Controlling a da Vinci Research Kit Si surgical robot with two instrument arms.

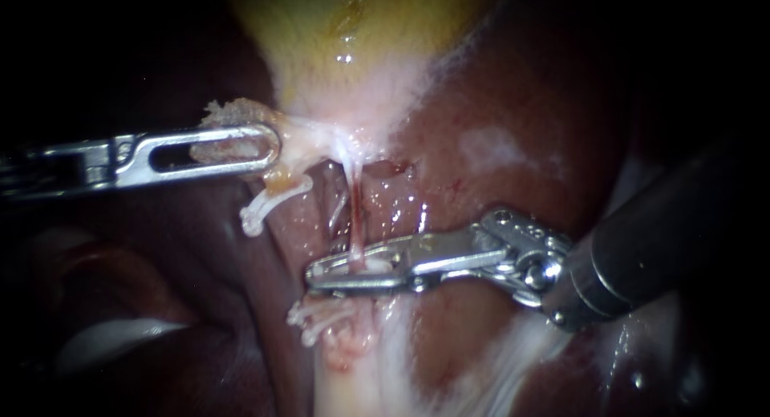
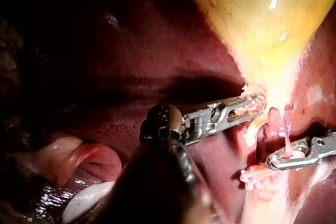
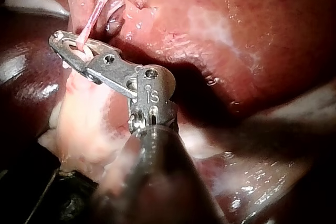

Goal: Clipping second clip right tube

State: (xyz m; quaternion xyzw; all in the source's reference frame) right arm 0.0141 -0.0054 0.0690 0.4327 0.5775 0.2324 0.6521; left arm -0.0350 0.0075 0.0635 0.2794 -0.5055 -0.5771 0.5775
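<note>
A thin reddish tube (image 1: 354,216) runs down from the neck of the yellow gallbladder (image 1: 361,32). It stands to the right of a pale strand, so it is the right tube. My right instrument (image 1: 321,274) comes in from the right. Its jaws lie close together across this tube, with a white clip (image 1: 375,265) between them. The right wrist view shows the tube (image 3: 89,22) entering the jaws of the right instrument (image 3: 65,48). My left instrument (image 1: 269,148) is shut on a frayed flap of tissue at the gallbladder neck and holds it to the left. The left wrist view shows this left instrument (image 2: 256,103) gripping there.
Dark red liver (image 1: 513,104) surrounds the site. A white curved piece (image 1: 269,204) hangs under the left jaws, and a frayed white piece (image 1: 321,314) lies just below the right jaws. Pale fatty tissue (image 1: 377,377) runs down from there.
</note>
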